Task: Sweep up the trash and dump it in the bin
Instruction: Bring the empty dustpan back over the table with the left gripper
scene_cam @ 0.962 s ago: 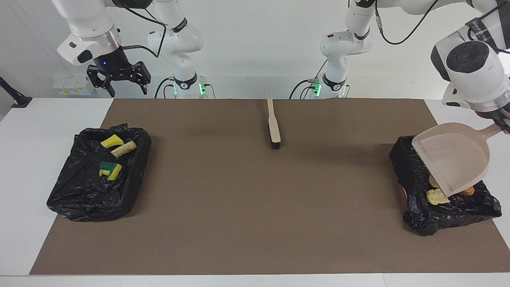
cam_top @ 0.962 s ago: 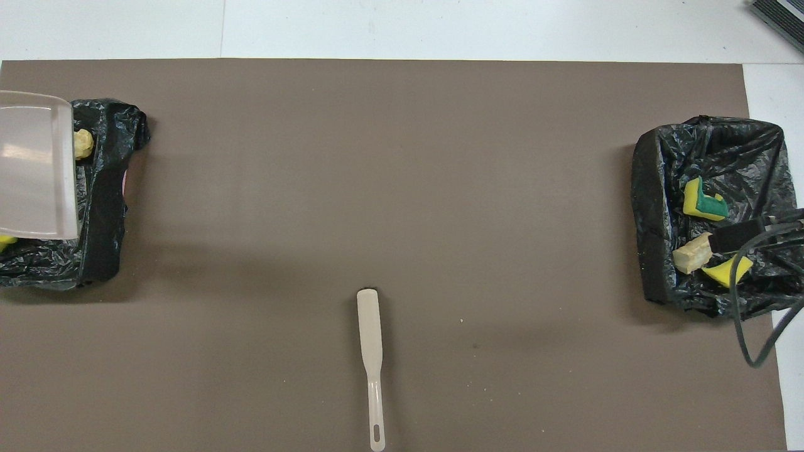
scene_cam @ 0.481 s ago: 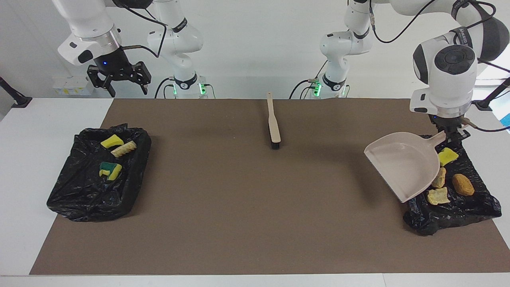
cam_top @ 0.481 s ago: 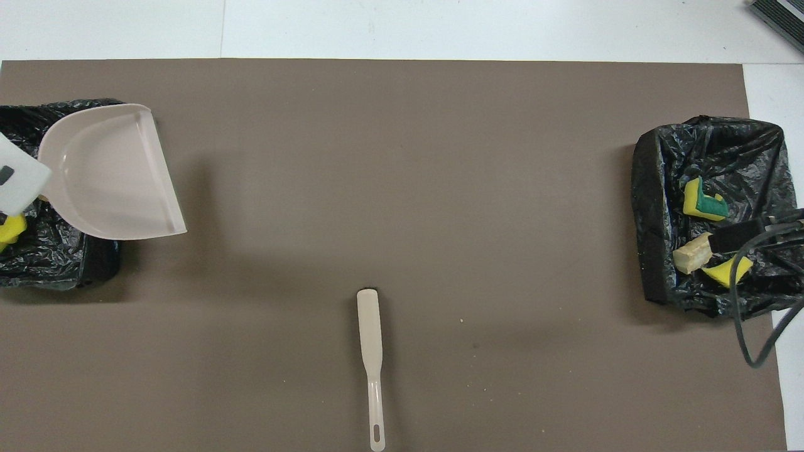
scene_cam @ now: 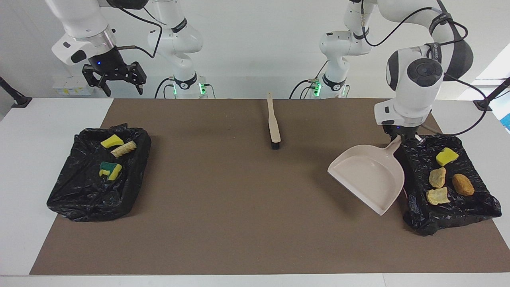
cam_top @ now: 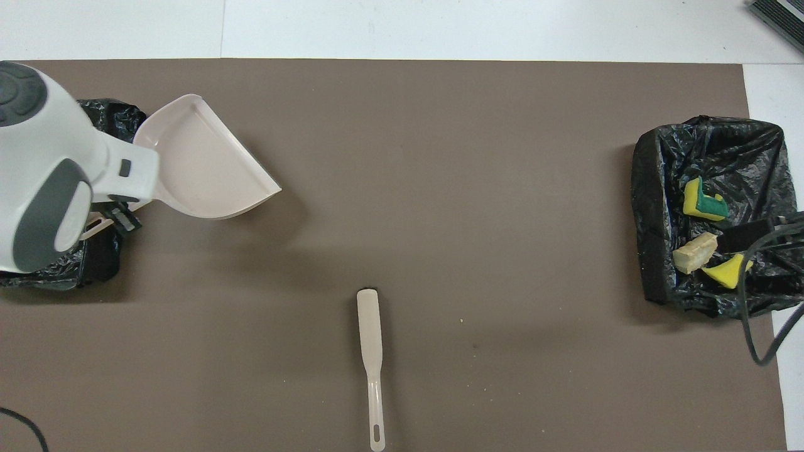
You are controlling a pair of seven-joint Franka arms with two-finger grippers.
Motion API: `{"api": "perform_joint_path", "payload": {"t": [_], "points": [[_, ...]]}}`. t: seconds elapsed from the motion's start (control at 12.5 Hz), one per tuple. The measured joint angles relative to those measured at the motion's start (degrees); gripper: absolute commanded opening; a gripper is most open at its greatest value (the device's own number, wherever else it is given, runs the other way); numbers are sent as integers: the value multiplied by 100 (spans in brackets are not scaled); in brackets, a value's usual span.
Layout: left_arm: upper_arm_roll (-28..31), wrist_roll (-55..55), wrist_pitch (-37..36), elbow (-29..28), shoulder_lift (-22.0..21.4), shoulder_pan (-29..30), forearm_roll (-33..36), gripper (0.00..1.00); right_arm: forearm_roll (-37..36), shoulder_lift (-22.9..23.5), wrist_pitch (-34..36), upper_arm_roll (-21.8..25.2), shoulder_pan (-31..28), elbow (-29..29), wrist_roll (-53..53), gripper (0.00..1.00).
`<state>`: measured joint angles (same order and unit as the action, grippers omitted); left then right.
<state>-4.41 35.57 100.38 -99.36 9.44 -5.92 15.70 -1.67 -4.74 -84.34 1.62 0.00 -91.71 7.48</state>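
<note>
Gripping the handle of the dustpan [scene_cam: 368, 175], the left end effector [scene_cam: 399, 136] hangs over the edge of the bin [scene_cam: 478, 207] at the left arm's end of the tabletop [scene_cam: 40, 131]. The pan is empty and sits over the brown mat [scene_cam: 239, 207] just beside that bin, mouth turned toward the middle of the mat, held well above the mat and not touching it. Holding it by the handle keeps the scoop level and clear of the black bag.

All the trash I can see is already in bins. Four pieces lie in the bin by the dustpan: a yellow sponge scrap [scene_cam: 446, 156], two pale bread-like lumps [scene_cam: 437, 177] and an orange-brown lump [scene_cam: 463, 184]. Three more sit in the other bin [scene_cam: 63, 199] at the right arm's end: a yellow scrap [scene_cam: 112, 141], a tan crust [scene_cam: 123, 148] and a green-backed sponge [scene_cam: 110, 170]. Nothing but a few tiny specks shows on the mat, so the dumping looks finished and setting the pan down seems the likely next step.

The right end effector [scene_cam: 113, 81] waits high over the tabletop near the robots' edge, fingers spread wide and empty. The brush [scene_cam: 273, 123] lies flat on the mat between the two arm bases, bristles pointing away from the robots, untouched by either arm.
</note>
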Motion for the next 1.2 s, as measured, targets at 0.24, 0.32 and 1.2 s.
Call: {"api": "perform_joint_path", "payload": {"t": [0.24, 0.32, 1.2], "points": [[-2, -1875, 313, 66, 405, -446, -722, 0, 0, 0, -1, -44, -8, 0, -58, 100], [-3, -2575, 405, 150, 530, -594, -922, 0, 0, 0, -2, -44, -19, 0, -74, 100], [-4, -5885, 1387, 934, 1203, -1799, -1509, 0, 0, 0, -3, -44, -43, 0, -78, 100]]}}
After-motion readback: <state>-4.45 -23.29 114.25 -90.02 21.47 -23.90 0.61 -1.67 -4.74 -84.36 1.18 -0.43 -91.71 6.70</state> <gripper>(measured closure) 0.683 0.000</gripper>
